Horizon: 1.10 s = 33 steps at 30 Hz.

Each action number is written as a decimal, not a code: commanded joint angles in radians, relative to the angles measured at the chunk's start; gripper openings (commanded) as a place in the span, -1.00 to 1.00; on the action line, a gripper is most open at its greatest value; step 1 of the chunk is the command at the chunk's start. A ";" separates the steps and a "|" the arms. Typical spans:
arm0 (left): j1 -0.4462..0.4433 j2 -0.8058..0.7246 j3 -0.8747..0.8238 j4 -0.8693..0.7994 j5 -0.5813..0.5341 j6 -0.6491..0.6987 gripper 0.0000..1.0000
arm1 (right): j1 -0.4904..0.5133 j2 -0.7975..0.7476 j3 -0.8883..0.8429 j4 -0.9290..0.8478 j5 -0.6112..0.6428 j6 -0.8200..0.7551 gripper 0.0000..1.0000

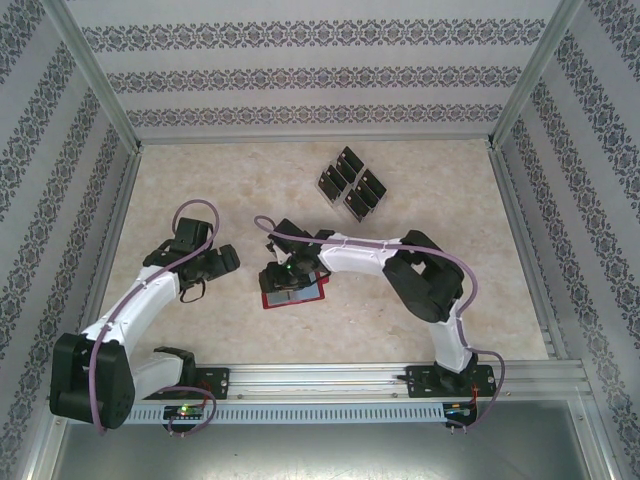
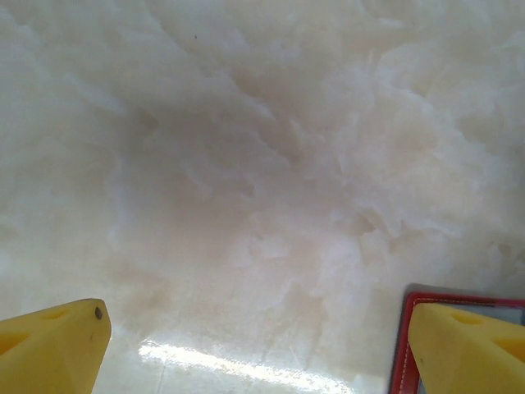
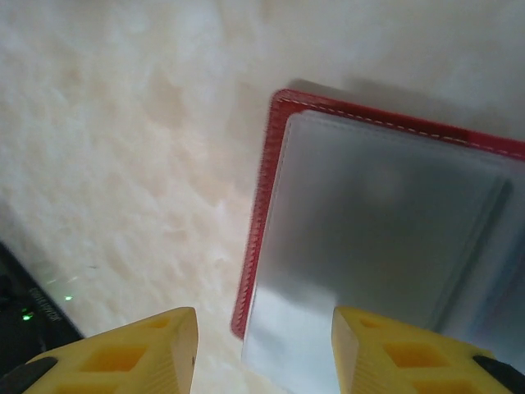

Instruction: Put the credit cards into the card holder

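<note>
The card holder (image 1: 300,297) lies open on the table, red outside (image 3: 271,164) and grey inside. My right gripper (image 1: 280,275) hovers right over its left part, and the right wrist view shows the gripper (image 3: 264,328) open, with the wallet's left edge under the gap and nothing held. The left gripper (image 1: 222,262) is wide open over bare table just left of the wallet. Its fingers (image 2: 57,345) sit at the bottom corners of the left wrist view, with a red wallet corner (image 2: 402,345) beside the right one. Several black credit cards (image 1: 352,183) stand upright in two rows at the far middle.
Patterned walls (image 1: 60,180) and metal frame posts enclose the beige marble table (image 1: 200,190) on three sides. A metal rail (image 1: 330,380) carrying both arm bases runs along the near edge. The right arm's elbow (image 1: 425,280) juts out right of the wallet.
</note>
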 commanded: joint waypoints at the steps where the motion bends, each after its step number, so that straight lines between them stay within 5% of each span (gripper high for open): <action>1: 0.009 -0.025 0.020 -0.066 0.014 0.025 0.89 | 0.006 0.013 0.031 0.003 -0.025 0.003 -0.03; 9: 0.007 -0.026 0.017 -0.089 0.064 0.033 0.87 | -0.028 -0.198 -0.018 0.005 0.004 -0.029 -0.02; 18: -0.105 0.037 0.036 -0.036 0.098 -0.016 0.87 | -0.242 -0.429 -0.098 -0.134 0.181 -0.122 -0.02; 25: -0.304 0.184 0.077 0.032 0.003 -0.083 0.87 | -0.402 -0.360 0.010 -0.286 0.361 -0.279 -0.07; 33: -0.361 0.293 0.108 0.056 -0.046 -0.089 0.87 | -0.441 -0.181 0.236 -0.417 0.539 -0.442 -0.09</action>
